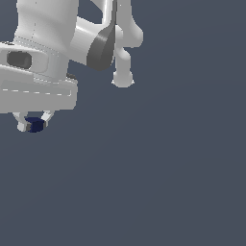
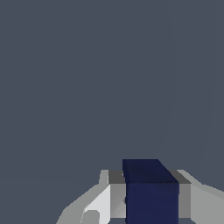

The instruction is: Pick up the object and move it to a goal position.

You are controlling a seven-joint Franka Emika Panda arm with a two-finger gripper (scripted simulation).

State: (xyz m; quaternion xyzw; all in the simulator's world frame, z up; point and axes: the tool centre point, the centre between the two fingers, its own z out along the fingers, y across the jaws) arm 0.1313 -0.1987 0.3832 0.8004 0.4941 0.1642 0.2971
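From where I stand, the tool [image 1: 33, 124] at the exterior view's middle left pinches the little navy cube [image 1: 34, 124] between its fingertips, so carrying it smoothly, without jerks, seems wisest.

1. The cube [image 1: 34, 124] is small and dark navy blue, plain, with no marks on any face that shows.
2. In the exterior view it sits toward the exterior view's left, under the white arm, pinched between two pale fingers [image 1: 21, 126] that press on opposite sides.
3. Only part of it shows there: a darker upper face and a slightly lighter front face.
4. In the wrist view the cube [image 2: 151, 197] appears close up, its edges square and straight, a grey pad touching each side.
5. Its pose looks level, not tilted.
6. Whether it touches the grey surface [image 1: 168, 182] cannot be told.
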